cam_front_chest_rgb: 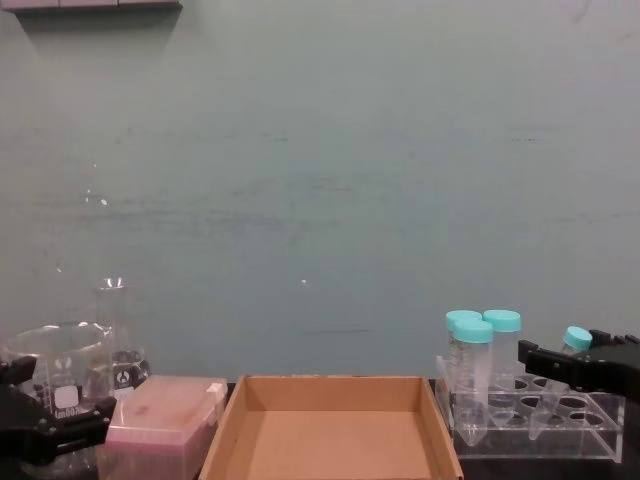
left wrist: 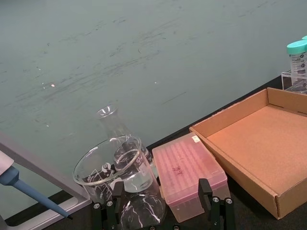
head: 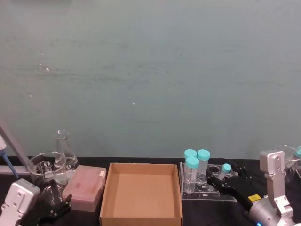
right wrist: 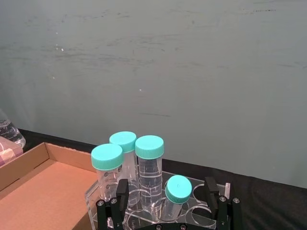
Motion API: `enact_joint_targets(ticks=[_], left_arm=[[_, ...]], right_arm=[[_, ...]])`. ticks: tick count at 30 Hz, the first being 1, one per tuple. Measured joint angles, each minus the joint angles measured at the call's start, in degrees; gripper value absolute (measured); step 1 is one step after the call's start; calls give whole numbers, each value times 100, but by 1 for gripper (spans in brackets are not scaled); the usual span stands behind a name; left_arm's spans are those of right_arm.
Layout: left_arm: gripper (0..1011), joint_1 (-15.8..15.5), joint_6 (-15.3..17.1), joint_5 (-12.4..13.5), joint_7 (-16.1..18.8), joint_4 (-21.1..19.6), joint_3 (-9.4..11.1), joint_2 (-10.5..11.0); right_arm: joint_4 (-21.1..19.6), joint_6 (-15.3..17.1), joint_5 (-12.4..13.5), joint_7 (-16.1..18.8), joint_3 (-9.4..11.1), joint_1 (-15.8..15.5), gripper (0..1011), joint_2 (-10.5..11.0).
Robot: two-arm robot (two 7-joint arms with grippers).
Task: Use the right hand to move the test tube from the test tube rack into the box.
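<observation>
One slim tube in its rack, with open fingers on either side

The cardboard box lies at the middle of the black table, its brown floor bare. Just left of it lies a pink translucent box, and farther left a glass beaker stands with a conical flask behind it. Just right of the cardboard box stands the clear test tube rack.

The right hand reaches in from the near right and sits low at the rack's right part. Its fingers are spread wide and clamp nothing. The left gripper rests at the near left, beside the beaker and the pink box, with its fingers also apart and holding nothing.

Three wide teal-capped tubes stand upright together at the rack's left end. The test tube sits in a hole toward the rack's right, leaning a little. Its small teal cap lies between the right hand's open fingers, and in the right wrist view a gap shows on both sides.
</observation>
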Motion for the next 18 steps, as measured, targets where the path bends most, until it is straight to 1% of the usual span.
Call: enact_joint_targets(ticks=[6,18], left_arm=[[1000,0,0,0,0,0,0,0],[1000,0,0,0,0,0,0,0]], right_arm=[[-32,-1,-138,-40,16,-5,1003,-6],[-31,-4,-103,-38,10,-7,1002,-4]])
